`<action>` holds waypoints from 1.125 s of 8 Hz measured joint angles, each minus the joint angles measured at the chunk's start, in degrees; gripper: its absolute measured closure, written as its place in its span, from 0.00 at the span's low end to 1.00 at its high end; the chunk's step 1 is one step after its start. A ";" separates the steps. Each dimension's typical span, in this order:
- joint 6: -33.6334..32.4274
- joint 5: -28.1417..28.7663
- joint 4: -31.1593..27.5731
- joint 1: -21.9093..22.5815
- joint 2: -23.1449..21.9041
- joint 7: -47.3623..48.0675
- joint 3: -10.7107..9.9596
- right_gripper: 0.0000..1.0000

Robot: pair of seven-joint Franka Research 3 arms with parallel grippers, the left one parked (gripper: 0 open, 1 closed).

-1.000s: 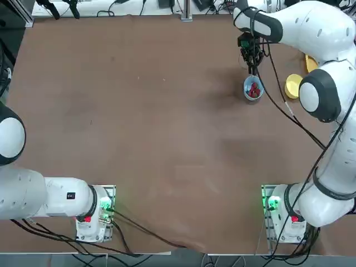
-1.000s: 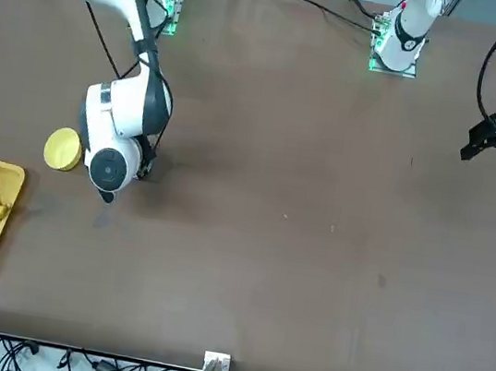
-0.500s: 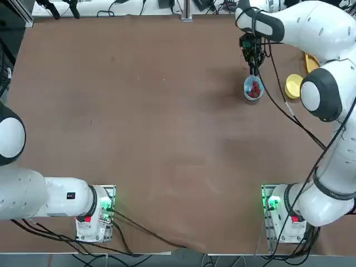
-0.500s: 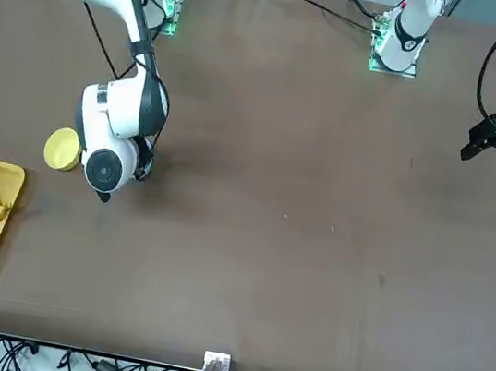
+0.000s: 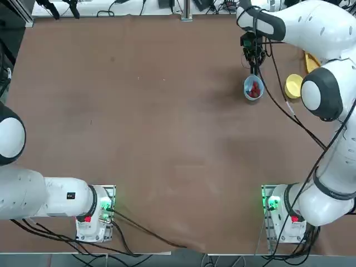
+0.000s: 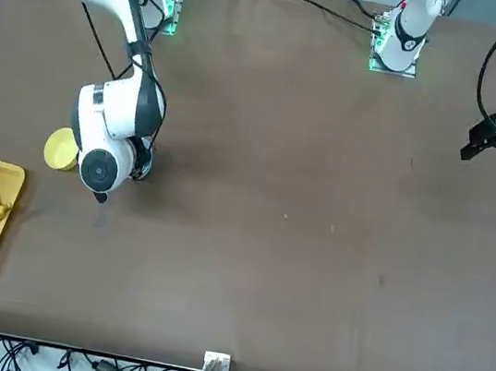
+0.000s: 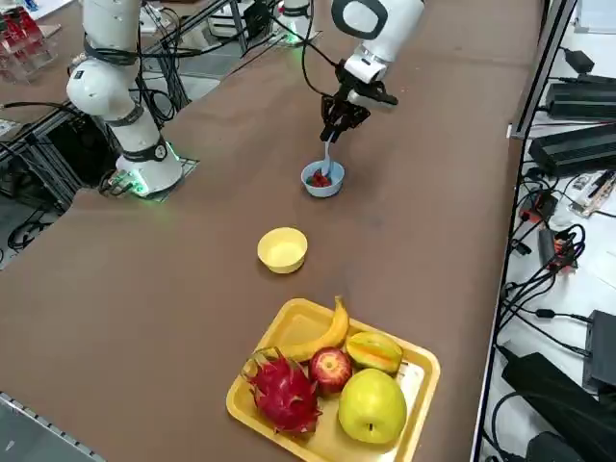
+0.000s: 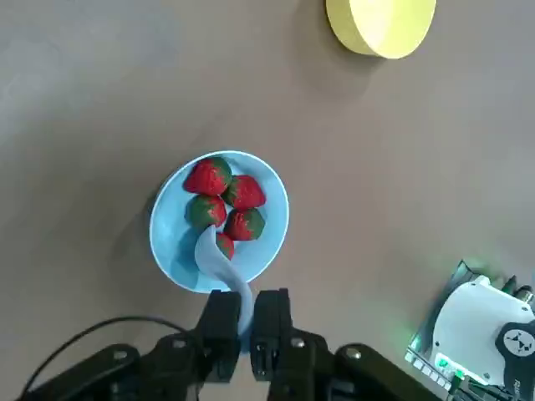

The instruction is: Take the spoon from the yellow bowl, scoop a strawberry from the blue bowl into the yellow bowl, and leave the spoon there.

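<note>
Currently my right gripper (image 8: 245,313) is clamped on the spoon (image 8: 219,263) handle, hovering just above the blue bowl (image 8: 171,242). Spoon tip is down inside that bowl among the strawberries (image 8: 227,200). In the top view, the yellow bowl (image 5: 292,85) sits empty on the table at 3 o'clock from the blue one, apart.

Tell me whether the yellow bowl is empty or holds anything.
Empty. The yellow bowl shows only bare yellow inside; the strawberries sit in the blue bowl, where the right gripper holds the spoon.
</note>
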 joint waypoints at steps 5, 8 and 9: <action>-1.07 -0.01 -0.02 -0.22 -1.66 -5.83 -0.02 0.89; 0.91 -0.01 -0.64 -0.21 -1.62 -6.11 0.12 0.89; 1.73 -0.01 -1.11 -0.21 -1.56 -6.13 0.13 0.89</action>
